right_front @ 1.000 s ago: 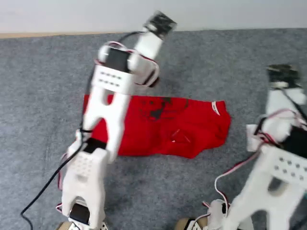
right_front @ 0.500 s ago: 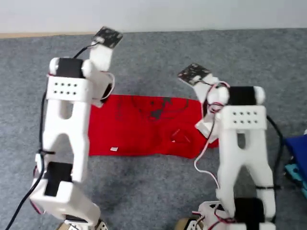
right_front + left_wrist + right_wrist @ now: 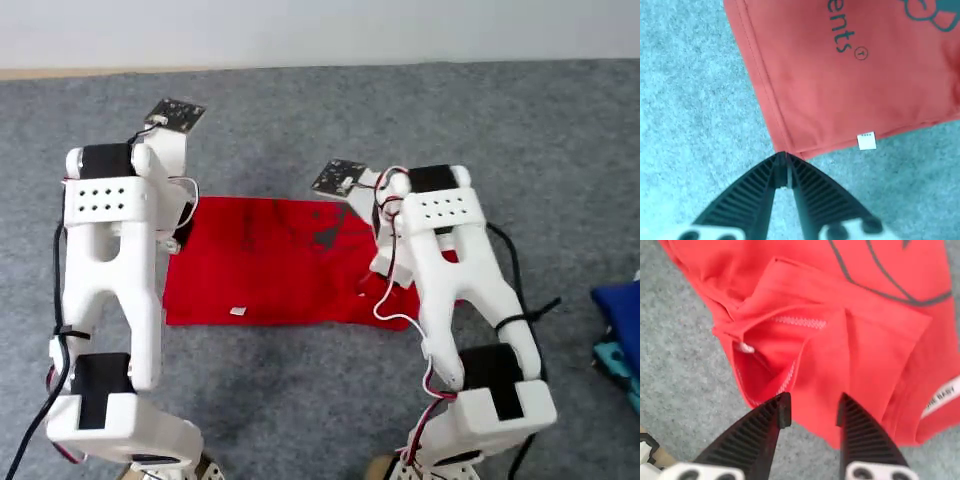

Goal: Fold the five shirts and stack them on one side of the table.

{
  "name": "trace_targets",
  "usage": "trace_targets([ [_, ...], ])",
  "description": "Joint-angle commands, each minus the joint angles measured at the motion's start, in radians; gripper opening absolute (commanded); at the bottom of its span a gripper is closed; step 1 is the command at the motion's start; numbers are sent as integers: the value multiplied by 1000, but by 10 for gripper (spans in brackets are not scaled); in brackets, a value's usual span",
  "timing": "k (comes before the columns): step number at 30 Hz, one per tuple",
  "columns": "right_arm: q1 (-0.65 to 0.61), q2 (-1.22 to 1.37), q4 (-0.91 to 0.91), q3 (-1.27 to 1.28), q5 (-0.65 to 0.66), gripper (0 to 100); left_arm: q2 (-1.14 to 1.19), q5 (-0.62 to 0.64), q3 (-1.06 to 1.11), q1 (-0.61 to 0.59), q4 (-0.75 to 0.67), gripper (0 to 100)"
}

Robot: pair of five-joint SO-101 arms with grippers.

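Grey carpeted table (image 3: 300, 410) under a pale wall (image 3: 300, 30), and the red shirt (image 3: 270, 270) lies flat in the middle, between the two arms. A heap of blue cloth (image 3: 620, 315) sits at the table's far right edge, well apart from it.

Left gripper (image 3: 786, 167) is above one corner of the shirt, fingers clenched together with the tips right over the hem corner. It is shut on nothing, and the fabric lies flat below it. A small white label (image 3: 867, 141) pokes out of the edge just beside that corner.

Right gripper (image 3: 812, 412) is over the opposite end, fingers spread and holding nothing, one either side of the shirt's edge there. Below it the cloth is rumpled: a sleeve (image 3: 805, 340) doubled back on the body, its stitched opening gaping. My read is that it is lined up to take that loose end for the next fold.

The shirt's long axis runs side to side across the table, from one arm to the other, print facing up. The straight hemmed edge points toward the left arm and the bunched sleeve end toward the right arm.
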Motion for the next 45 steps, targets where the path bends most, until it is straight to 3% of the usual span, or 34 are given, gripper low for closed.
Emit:
trace_targets([
  [1,-31,10,-38,-8,5,136,-55,3,1,-3,23,3],
  [14,-39,114,-99,-8,6,131,-48,5,1,2,-11,3],
  [21,-36,110,-136,-15,9,13,-46,5,1,2,-11,3],
  [38,54,120,-137,-157,72,11,-49,5,42,-3,-12,3],
  [45,2,108,1,-158,20,26,-48,5,44,-3,-21,3],
])
